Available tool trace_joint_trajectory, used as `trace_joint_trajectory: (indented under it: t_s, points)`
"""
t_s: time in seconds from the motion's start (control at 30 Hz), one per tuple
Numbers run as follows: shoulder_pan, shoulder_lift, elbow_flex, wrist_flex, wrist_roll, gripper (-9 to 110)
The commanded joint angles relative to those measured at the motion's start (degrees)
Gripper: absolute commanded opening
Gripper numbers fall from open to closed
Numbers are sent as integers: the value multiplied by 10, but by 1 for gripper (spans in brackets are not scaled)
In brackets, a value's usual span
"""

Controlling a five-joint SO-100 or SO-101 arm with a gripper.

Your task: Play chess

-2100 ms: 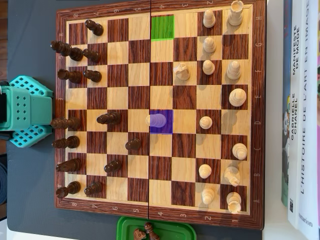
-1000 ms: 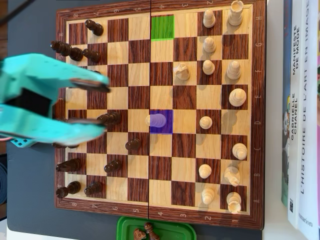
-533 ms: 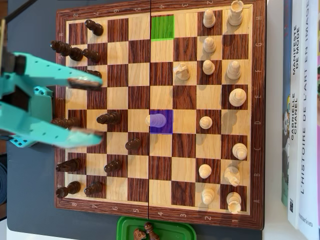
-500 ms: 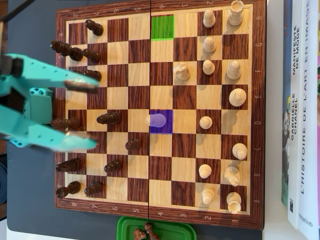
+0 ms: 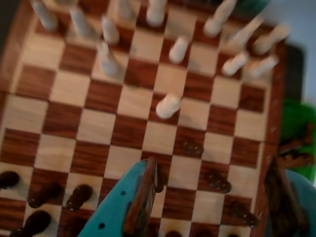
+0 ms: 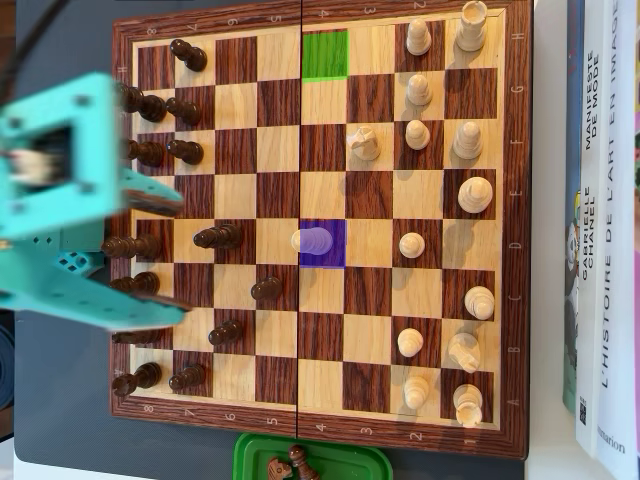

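A: My teal two-finger gripper [image 6: 175, 252] has drifted lower over the dark pieces since half a second ago, jaws spread wide, holding nothing.

B: And the white pawn [image 6: 312, 241]?

A: On its purple-tinted square of the wooden chessboard [image 6: 320, 428]. The green plastic tray [image 6: 350, 462] has dark captured pieces [image 6: 290, 464].

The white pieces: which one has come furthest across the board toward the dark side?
The white pawn on the purple-highlighted square, alone at mid-board; the others sit further right.
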Motion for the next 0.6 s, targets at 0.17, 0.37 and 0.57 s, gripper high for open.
trace_joint_trajectory:
  t_s: [0.17,0.37,0.57]
  points:
    - [5,-214,-122,0,-2,29]
    - [6,-354,-221,5,-3,29]
    - [6,-431,-277,5,-3,29]
